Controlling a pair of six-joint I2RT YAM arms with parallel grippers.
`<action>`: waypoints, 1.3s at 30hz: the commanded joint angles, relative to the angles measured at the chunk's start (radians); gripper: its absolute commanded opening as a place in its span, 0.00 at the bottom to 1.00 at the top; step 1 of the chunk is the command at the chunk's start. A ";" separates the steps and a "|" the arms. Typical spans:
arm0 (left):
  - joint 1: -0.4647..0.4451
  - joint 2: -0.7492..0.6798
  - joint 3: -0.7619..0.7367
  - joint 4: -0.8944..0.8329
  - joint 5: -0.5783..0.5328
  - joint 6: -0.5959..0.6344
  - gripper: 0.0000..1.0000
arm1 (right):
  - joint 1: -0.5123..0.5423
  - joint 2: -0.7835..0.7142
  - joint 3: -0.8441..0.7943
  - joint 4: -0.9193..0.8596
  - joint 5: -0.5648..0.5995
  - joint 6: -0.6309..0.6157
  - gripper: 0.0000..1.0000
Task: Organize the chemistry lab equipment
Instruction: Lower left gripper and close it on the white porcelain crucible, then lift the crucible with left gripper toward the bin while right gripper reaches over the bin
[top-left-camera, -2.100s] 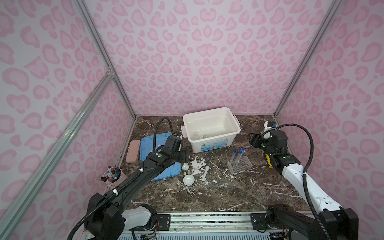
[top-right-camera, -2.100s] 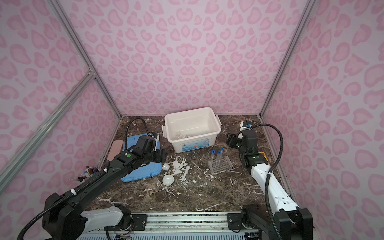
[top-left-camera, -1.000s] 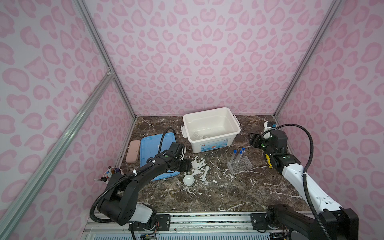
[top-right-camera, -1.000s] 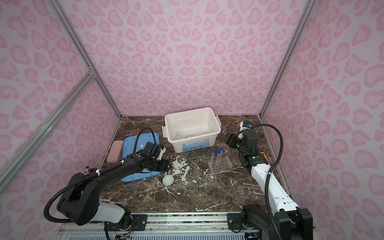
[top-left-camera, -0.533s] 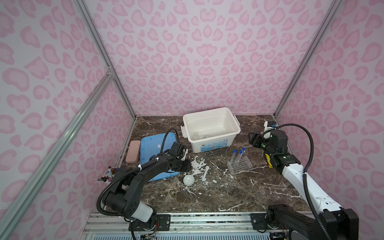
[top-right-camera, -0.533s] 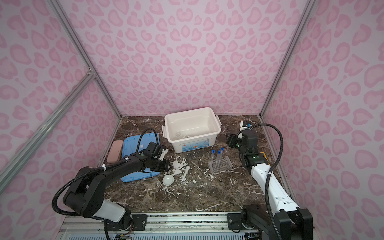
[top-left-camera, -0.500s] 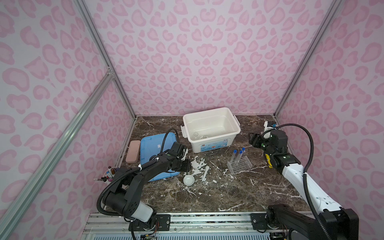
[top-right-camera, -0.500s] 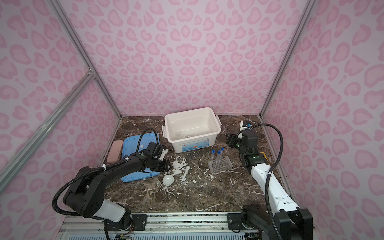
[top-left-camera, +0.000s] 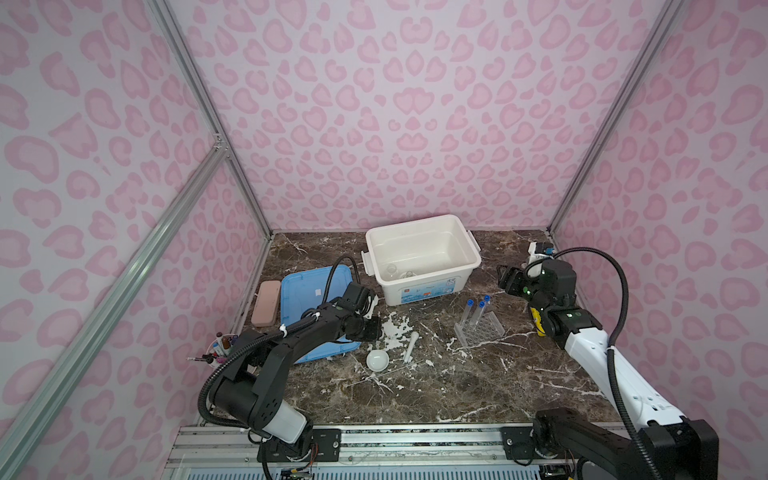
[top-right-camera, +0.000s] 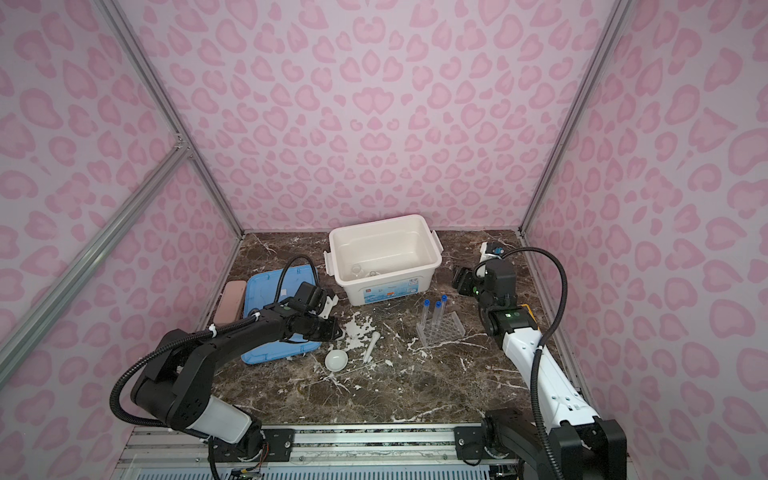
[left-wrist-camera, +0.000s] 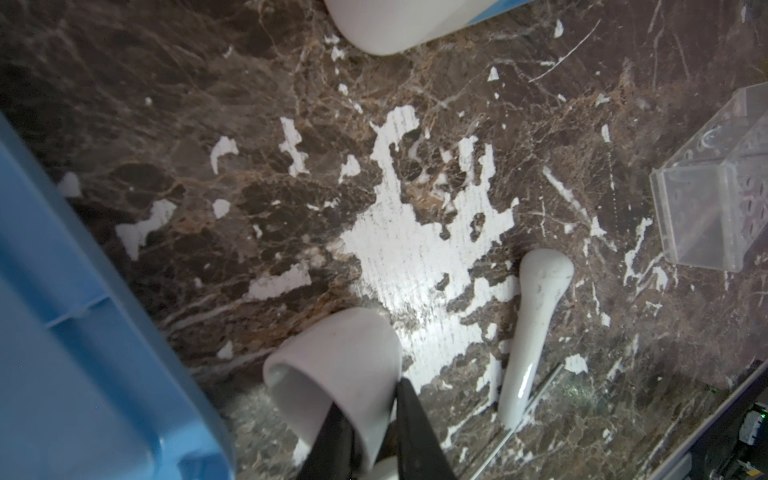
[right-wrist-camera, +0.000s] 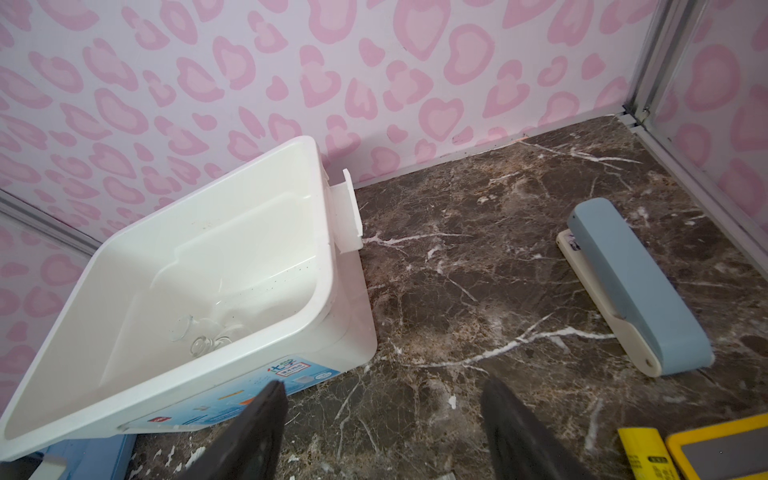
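A small white cup (left-wrist-camera: 340, 365) lies tipped on its side on the marble beside the blue lid (left-wrist-camera: 62, 332). My left gripper (left-wrist-camera: 368, 399) is shut on its wall, one finger inside the mouth and one outside; in both top views the gripper (top-left-camera: 374, 330) hides the cup. The white pestle (top-left-camera: 410, 347) and the white dish (top-left-camera: 377, 359) lie just to the right. A clear rack (top-left-camera: 480, 330) holds three blue-capped test tubes (top-left-camera: 478, 307). Clear glassware (right-wrist-camera: 203, 332) lies inside the white bin (top-left-camera: 419, 286). My right gripper (right-wrist-camera: 382, 395) hangs open and empty right of the bin.
The blue lid (top-left-camera: 311, 291) lies flat at the left with a pink case (top-left-camera: 266, 303) beside it and a cup of pens (top-left-camera: 220, 347) nearer the front. A blue stapler (right-wrist-camera: 636, 286) and a yellow calculator (right-wrist-camera: 715, 453) sit near the right wall.
My left gripper came down to the table by the lid's edge and its jaws closed on the cup's wall. The right arm has not moved.
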 joint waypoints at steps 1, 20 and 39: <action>0.001 0.010 0.017 0.021 0.012 -0.004 0.14 | 0.000 -0.002 -0.005 -0.010 0.016 -0.012 0.76; 0.001 -0.192 0.052 -0.056 -0.119 -0.019 0.05 | -0.006 0.110 0.065 0.076 -0.078 0.002 0.77; 0.001 -0.300 0.276 -0.147 -0.210 0.068 0.05 | -0.031 0.391 0.233 0.084 -0.311 0.031 0.72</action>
